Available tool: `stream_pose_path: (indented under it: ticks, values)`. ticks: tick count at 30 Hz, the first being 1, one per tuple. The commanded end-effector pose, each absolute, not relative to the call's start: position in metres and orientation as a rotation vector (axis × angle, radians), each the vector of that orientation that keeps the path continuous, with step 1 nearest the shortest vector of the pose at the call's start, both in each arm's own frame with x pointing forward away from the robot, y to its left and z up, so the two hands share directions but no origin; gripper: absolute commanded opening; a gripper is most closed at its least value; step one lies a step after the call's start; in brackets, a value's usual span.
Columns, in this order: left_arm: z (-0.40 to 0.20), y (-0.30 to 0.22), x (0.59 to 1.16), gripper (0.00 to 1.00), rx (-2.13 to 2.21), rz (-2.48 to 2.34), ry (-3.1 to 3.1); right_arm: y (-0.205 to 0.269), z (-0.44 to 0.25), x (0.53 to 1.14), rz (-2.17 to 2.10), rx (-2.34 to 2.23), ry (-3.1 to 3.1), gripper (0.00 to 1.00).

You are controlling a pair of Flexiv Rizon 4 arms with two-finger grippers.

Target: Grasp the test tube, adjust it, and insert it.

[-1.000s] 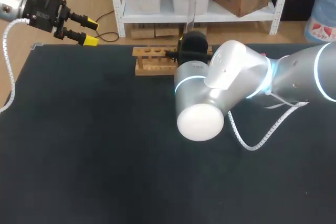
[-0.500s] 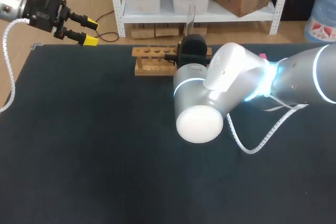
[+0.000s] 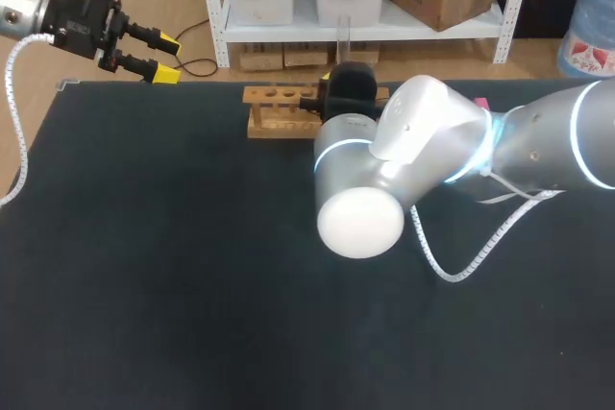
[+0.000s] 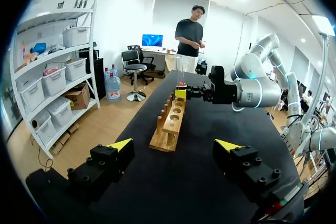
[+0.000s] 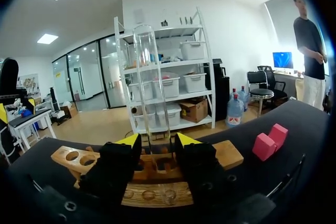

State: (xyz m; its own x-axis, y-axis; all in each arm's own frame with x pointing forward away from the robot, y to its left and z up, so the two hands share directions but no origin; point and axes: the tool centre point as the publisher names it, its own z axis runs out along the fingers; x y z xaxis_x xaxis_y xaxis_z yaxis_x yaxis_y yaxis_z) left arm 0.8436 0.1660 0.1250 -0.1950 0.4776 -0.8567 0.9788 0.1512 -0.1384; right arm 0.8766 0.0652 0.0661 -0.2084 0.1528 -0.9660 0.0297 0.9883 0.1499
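Table (image 3: 144, 285): black surface carrying all items.

Right arm (image 3: 538, 141): enters from the right and reaches to the wooden rack (image 3: 279, 110) at the far edge.

Left gripper (image 3: 159, 58): hangs at the far left corner, well apart from the rack. Its fingers are spread with nothing between them.

Right gripper (image 5: 157, 141): fingers opening around the test tube (image 5: 149, 77) near its lower end. The tube is upright, with its lower end in a rack hole.

Pink blocks (image 5: 270, 140): two, near the rack's end.

Assessment: the tube appears to be thin clear glass, so it is likely light, rigid, smooth and fragile. It could slip under a loose pinch or crack under a hard one. The low hold leaves a long free length above, so any tilt would be amplified. A gentle, even release is advised.
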Motion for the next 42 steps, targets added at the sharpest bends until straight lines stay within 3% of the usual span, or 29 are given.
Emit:
stream_pose_path:
  ticks: [1, 2, 4, 5, 15, 42]
  values:
    - [0.124, 0.166, 0.843, 1.0, 1.398, -0.961, 1.765, 0.065, 0.063, 0.877, 0.113, 0.141, 1.775, 0.44]
    - [0.124, 0.166, 0.843, 1.0, 1.398, -0.961, 1.765, 0.065, 0.063, 0.877, 0.113, 0.143, 1.774, 0.47]
    - [0.124, 0.166, 0.843, 1.0, 1.398, -0.961, 1.765, 0.065, 0.065, 0.877, 0.111, 0.148, 1.77, 0.86]
    - [0.124, 0.166, 0.843, 1.0, 1.398, -0.961, 1.765, 0.065, 0.066, 0.877, 0.106, 0.151, 1.767, 0.99]
    - [0.124, 0.166, 0.843, 1.0, 1.398, -0.961, 1.765, 0.058, 0.087, 0.868, 0.091, 0.173, 1.747, 1.0]
    - [0.124, 0.166, 0.843, 1.0, 1.398, -0.961, 1.765, 0.029, 0.142, 0.795, 0.526, 0.057, 1.867, 1.0]
